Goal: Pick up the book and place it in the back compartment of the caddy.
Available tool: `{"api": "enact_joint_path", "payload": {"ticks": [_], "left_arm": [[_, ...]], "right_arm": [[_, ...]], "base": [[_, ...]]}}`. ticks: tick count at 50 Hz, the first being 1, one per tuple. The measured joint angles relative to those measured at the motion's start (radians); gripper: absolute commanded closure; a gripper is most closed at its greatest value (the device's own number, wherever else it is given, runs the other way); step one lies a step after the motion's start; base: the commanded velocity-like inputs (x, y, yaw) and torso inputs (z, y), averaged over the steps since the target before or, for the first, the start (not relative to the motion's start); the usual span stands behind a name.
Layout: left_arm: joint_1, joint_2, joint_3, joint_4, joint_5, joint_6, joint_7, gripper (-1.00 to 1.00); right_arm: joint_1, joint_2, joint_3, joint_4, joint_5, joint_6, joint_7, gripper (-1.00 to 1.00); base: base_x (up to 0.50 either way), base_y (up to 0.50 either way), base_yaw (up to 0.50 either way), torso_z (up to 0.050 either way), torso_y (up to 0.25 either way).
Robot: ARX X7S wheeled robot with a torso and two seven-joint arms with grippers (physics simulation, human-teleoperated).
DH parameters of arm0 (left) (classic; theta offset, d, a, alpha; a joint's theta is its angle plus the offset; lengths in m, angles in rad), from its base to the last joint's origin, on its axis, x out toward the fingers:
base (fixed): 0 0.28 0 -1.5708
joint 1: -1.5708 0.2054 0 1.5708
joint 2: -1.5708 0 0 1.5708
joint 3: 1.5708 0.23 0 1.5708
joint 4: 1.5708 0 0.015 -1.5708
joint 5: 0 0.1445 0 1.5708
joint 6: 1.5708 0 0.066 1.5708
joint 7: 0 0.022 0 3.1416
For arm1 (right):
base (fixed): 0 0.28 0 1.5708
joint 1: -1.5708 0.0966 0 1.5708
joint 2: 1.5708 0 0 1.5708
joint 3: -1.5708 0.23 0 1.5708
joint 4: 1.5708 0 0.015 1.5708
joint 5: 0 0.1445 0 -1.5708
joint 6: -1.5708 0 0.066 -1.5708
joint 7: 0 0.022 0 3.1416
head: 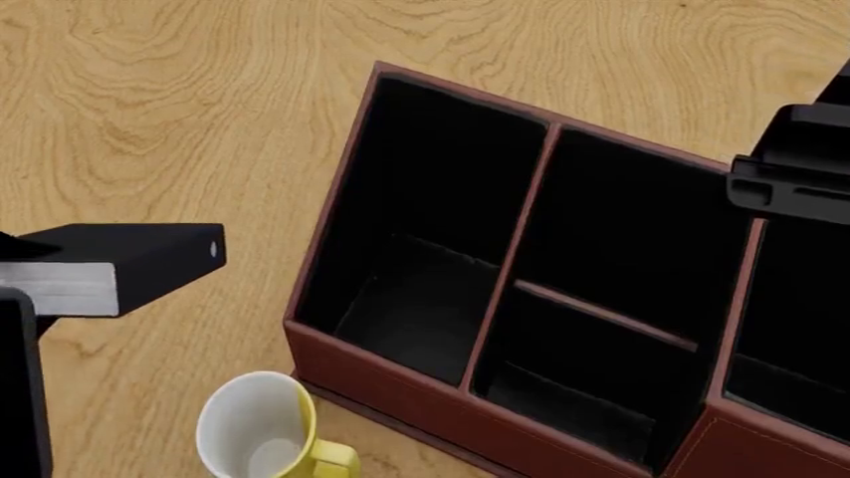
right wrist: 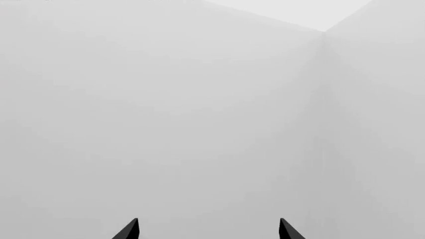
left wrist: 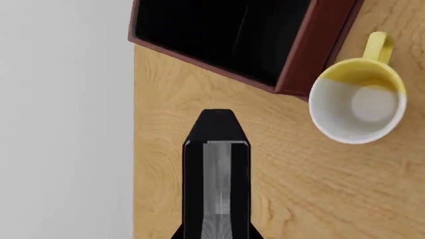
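Step in hand: carry. The pick looks done, the placing not yet

- Left gripper [head: 19,299]: at the head view's left edge, only a black sliver of it in frame. Its fingertips show at the bottom of the left wrist view, on either side of the book, and the book [head: 126,254] juts from it clear of the table [head: 159,100], so I judge it clamped on the book
- Book: lies roughly level, grey-white page edge toward the camera, free end pointing at the caddy [head: 398,383]. It is beside the caddy's left wall and outside it. Left wrist view confirms this: the book [left wrist: 216,169] runs out ahead over wood, the caddy's corner beyond its tip
- Mug [head: 259,433]: upright on the table, just beside the caddy's near-left corner, below and right of the book
- Caddy: black-lined, all sections in view empty. A long section at left, then a middle one split by a low divider into far and near parts, then another at right, cut off by the frame
- Right gripper [right wrist: 207,230]: fingertips apart, holding nothing, facing a blank wall. In the head view it hangs over the caddy's right part

Next move, as I judge it: raise the book above the rim, swing it right and away over the rearmost section, turn it on edge to fit between the walls, lower, then let go. Mind the mug and the left wall
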Motion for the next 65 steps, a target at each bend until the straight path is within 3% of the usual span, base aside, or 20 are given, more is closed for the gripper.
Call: {"api": "enact_joint_path", "payload": {"ticks": [28, 65], "left_arm": [[-0.126, 0.164, -0.002, 0.064, -0.044, -0.061, 0.111, 1.0], [-0.171, 0.353, -0.01, 0.048, -0.094, -0.054, 0.165, 1.0]], "right_arm": [[0.007, 0.01, 0.012, -0.002, 0.025, 0.002, 0.009, -1.0], [0.009, 0.023, 0.016, -0.016, 0.047, 0.011, 0.028, -1.0]], "base": [[0.0, 0.0, 0.0, 0.0, 0.001], [0.0, 0.0, 0.0, 0.0, 0.001]]}}
